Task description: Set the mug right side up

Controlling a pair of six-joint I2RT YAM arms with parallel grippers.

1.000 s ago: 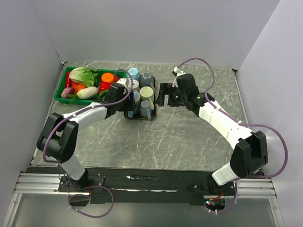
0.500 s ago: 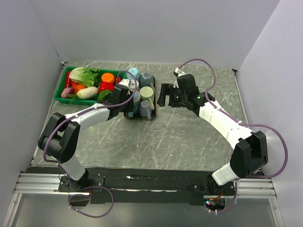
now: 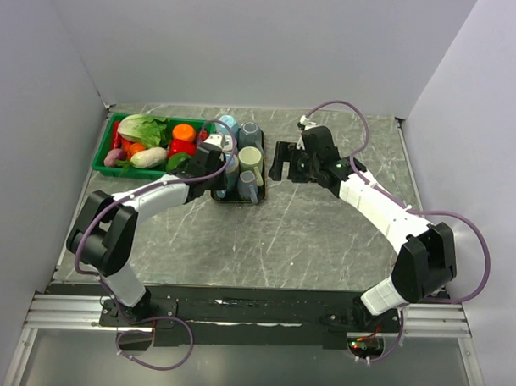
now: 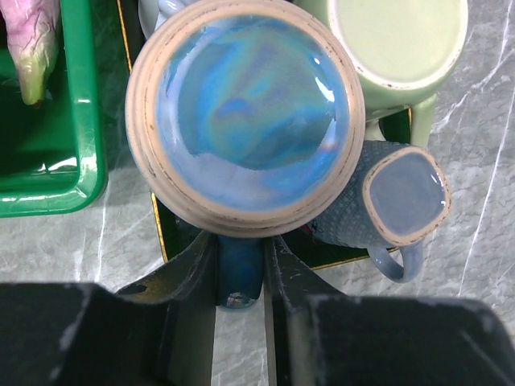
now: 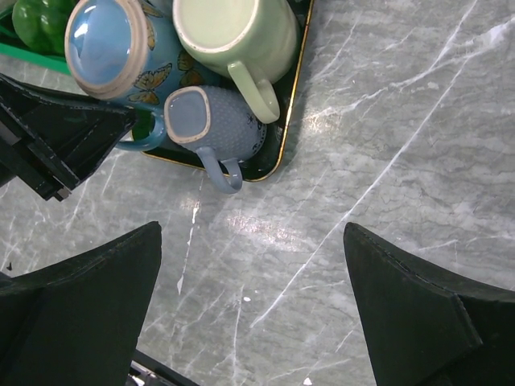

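Nothing is turned yet: the blue mug (image 4: 245, 112) sits base-up in the near-left corner of the tray (image 4: 175, 229), the left gripper (image 4: 240, 269) is clamped on its handle (image 4: 239, 285), so lifting and flipping remain, while the right gripper (image 5: 251, 241) hangs wide open off the tray's right edge.

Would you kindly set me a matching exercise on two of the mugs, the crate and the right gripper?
1. blue mug
2. slate mug
3. crate
4. right gripper

a. open wide
b. handle between the left gripper fingers
c. square base up
d. holds vegetables

Pairs: 1-b, 2-c, 3-d, 4-a
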